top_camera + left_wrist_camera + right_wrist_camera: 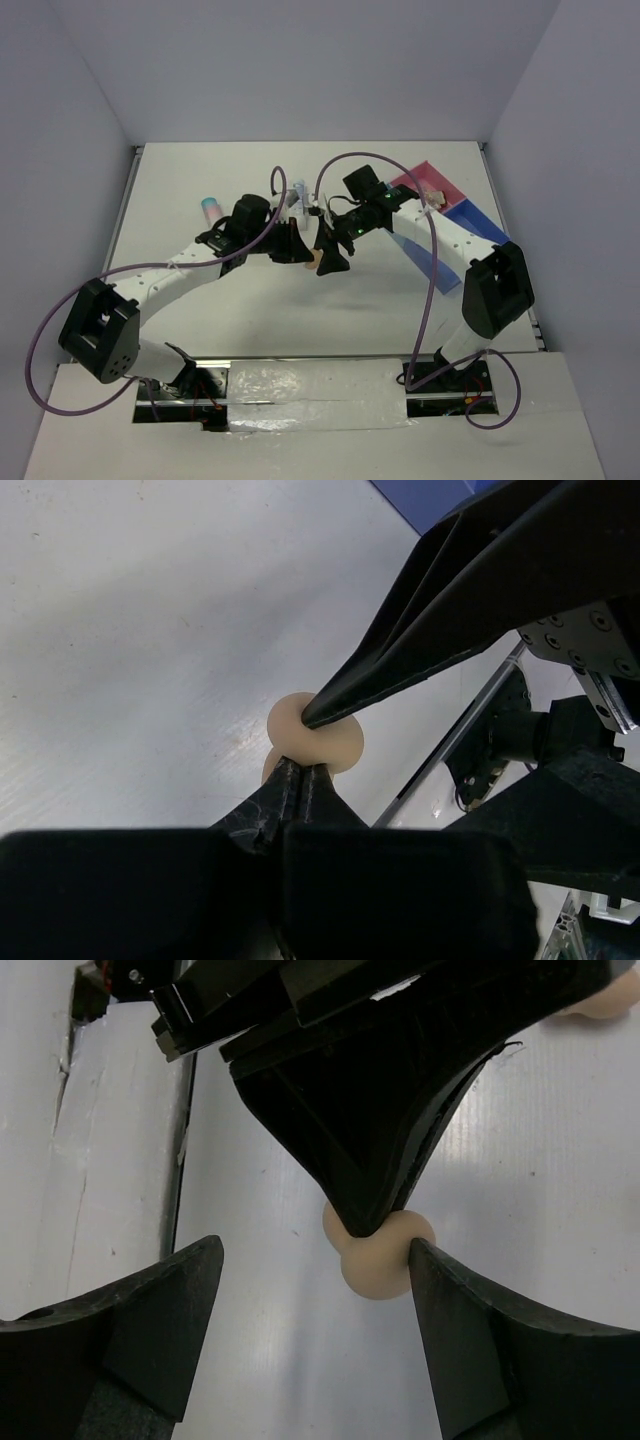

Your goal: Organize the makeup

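While left fingers (370, 1180) pinch sponge (376, 1268), right fingers (480, 1340) astride

In the top view the peach sponge (313, 261) is largely covered by the left gripper (303, 258) and the right gripper (328, 263), so its outline cannot be made out. The divided tray (478, 217) at the worktop's (250, 310) far right corner is crossed by the right arm (440, 240), and what lies in its pink compartment is too small to be told. In the right wrist view a bottle with a pink end is cut off by the right edge.
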Available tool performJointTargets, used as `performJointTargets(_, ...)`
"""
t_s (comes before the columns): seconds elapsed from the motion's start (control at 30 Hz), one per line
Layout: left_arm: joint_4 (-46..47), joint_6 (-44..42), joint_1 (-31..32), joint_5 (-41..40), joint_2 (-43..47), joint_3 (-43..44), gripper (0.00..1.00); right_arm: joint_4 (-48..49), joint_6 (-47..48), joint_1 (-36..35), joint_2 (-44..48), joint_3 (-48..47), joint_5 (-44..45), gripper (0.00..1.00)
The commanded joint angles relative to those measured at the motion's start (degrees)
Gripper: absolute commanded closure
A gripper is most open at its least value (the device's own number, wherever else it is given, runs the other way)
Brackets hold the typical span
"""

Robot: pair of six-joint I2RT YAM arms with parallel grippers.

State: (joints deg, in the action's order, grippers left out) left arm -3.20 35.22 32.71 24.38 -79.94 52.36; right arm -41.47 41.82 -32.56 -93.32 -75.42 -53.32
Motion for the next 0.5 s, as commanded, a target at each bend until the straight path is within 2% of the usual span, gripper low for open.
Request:
performJointTargets(0.0,5.4,0.99,-0.19,3.39,0.75,-0.06,1.0,2.8,-0.69,-1.11,0.33,-1.75,1.72,0.19)
performJointTargets(0.2,6.19,1.16,-0.19,4.18,0.75,-0.59,1.0,2.8,-0.52,-1.46,-0.55,-1.93,4.1,0.29)
performJointTargets(0.47,6.37,1.25,-0.19,4.97,0.93,-0.77,1.0,4.56,-1.04,-1.81,-1.87,-1.14,8.93,0.31)
